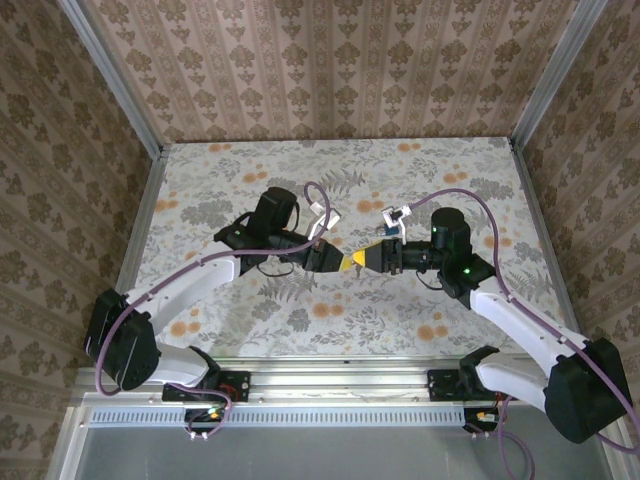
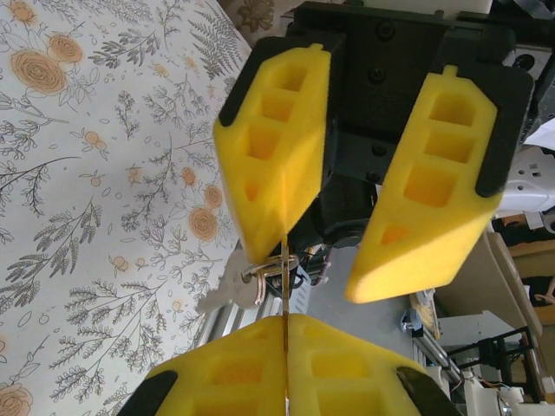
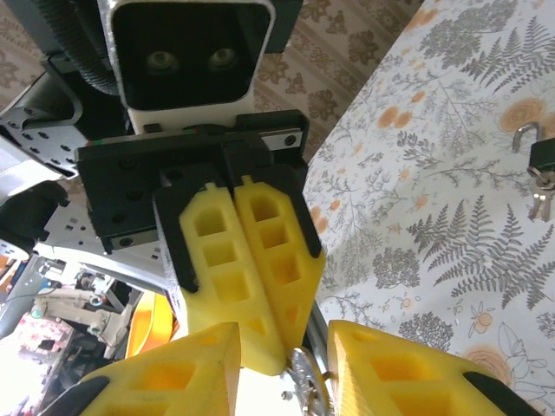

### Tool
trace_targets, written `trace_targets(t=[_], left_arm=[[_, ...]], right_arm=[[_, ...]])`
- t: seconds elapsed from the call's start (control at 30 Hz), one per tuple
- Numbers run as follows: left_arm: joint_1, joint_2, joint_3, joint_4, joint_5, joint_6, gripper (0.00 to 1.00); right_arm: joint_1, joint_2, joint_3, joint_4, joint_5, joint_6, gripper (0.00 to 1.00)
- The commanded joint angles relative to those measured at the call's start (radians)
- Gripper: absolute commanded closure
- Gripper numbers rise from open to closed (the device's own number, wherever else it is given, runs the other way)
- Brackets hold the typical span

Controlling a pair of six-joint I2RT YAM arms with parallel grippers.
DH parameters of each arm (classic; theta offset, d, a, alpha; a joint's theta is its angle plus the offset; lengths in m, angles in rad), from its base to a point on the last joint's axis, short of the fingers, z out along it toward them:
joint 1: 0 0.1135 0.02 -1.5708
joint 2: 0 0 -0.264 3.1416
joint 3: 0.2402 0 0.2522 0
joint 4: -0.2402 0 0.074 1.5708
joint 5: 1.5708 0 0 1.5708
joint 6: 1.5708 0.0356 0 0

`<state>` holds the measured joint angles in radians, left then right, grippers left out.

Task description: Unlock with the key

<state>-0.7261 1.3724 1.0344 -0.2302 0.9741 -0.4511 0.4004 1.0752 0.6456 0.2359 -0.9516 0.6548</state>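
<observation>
top external. table (image 1: 450,180), floral cloth. left gripper (image 1: 346,262) and right gripper (image 1: 369,260) meet tip to tip above its middle. what sits between the tips is too small to tell here.

left wrist. left gripper (image 2: 284,347): pincer closed on the key (image 2: 284,279), which is seen edge-on as a thin blade rising from the seam of the yellow pads. a key ring (image 2: 257,279) and a second silver key (image 2: 221,299) hang just beside it. right gripper (image 2: 319,264) faces it with its pincer open, one finger at the blade and the other well apart.

right wrist. right gripper (image 3: 282,360): open, a finger on each side of the closed tips of the left gripper (image 3: 260,312). the key (image 3: 303,371) shows as a bit of round metal at those tips. the padlock (image 3: 545,156) lies on the table well apart from both grippers, shackle towards the far side, small keys (image 3: 539,195) touching it.

step in hand, as judged: a mid-air handover or regrip of the key, with the lock not yet approached.

next move calls for: the right pincer to close squarely on the key's flat before the left lets go, blade left free. the key then goes to the padlock, which likely needs the other arm to steady it.
</observation>
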Motion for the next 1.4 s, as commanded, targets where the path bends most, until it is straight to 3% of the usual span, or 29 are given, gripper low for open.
trace_targets(t=[0.0, 0.13, 0.27, 0.5, 0.6, 0.7, 0.87, 0.93, 1.07, 1.13, 1.23, 1.37], left_arm=[[-0.006, -0.032, 0.024, 0.011, 0.028, 0.025, 1.00], [0.003, -0.036, 0.019, -0.001, 0.019, 0.036, 1.00], [0.010, -0.041, 0.009, -0.001, 0.020, 0.038, 1.00], [0.030, -0.045, 0.004, -0.011, 0.021, 0.045, 1.00], [0.039, -0.049, 0.001, -0.008, 0.010, 0.041, 1.00], [0.061, -0.063, -0.014, 0.015, -0.042, 0.007, 0.70], [0.170, -0.164, -0.194, 0.379, -0.101, -0.260, 0.54], [0.202, -0.204, -0.262, 0.484, -0.143, -0.340, 0.52], [0.202, -0.273, -0.322, 0.517, -0.252, -0.375, 0.52], [0.191, -0.305, -0.356, 0.523, -0.370, -0.388, 0.52], [0.171, -0.335, -0.416, 0.573, -0.515, -0.408, 0.50], [0.138, -0.297, -0.450, 0.712, -0.550, -0.450, 0.50]], right_arm=[[0.016, -0.014, -0.004, -0.017, -0.042, -0.024, 0.71], [0.026, -0.003, 0.005, -0.038, -0.044, -0.041, 0.80], [0.026, -0.001, 0.008, -0.051, -0.044, -0.053, 0.80], [0.027, -0.001, 0.011, -0.063, -0.037, -0.066, 1.00], [0.028, -0.006, 0.007, -0.056, -0.024, -0.067, 1.00], [0.028, -0.025, 0.000, -0.058, 0.052, -0.064, 1.00], [0.028, -0.041, -0.035, 0.030, 0.183, 0.015, 1.00], [0.028, -0.049, -0.060, 0.094, 0.224, 0.051, 1.00], [0.031, -0.070, -0.102, 0.172, 0.356, 0.120, 1.00], [0.031, -0.062, -0.109, 0.153, 0.467, 0.149, 1.00], [0.035, -0.011, -0.116, 0.219, 0.510, 0.202, 1.00], [0.075, 0.045, -0.126, 0.331, 0.566, 0.265, 1.00]])
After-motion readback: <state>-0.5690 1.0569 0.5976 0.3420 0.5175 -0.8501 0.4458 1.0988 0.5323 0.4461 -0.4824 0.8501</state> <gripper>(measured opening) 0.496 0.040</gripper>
